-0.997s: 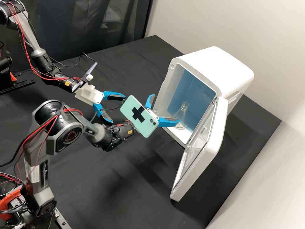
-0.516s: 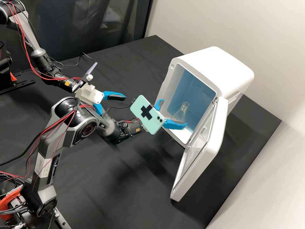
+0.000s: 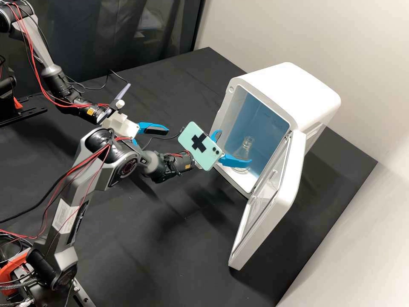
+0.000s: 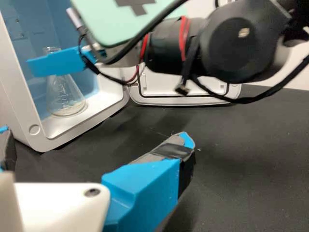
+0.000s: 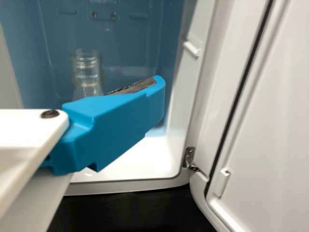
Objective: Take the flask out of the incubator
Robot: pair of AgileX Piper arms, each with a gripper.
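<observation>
Nearest, at the lower right of the high view, the incubator's (image 3: 294,91) door (image 3: 264,204) hangs wide open over the black counter (image 3: 170,238). Just past it, at mid-frame, the right gripper (image 3: 233,148) sits in the doorway with its blue fingers spread wide and nothing between them. The flask (image 3: 246,147) stands straight ahead of it, a little deeper in the chamber. One finger crosses in front of the flask's body, seemingly without touching. The flask is clear glass and conical, with a narrow neck. It stands upright on the white floor against the blue lining, so its long axis runs vertically across the gripper's reach. Farther off, toward the upper left, the left gripper (image 3: 147,135) also gapes wide, empty and well apart from the incubator, so the right arm is plainly the nearer.
</observation>
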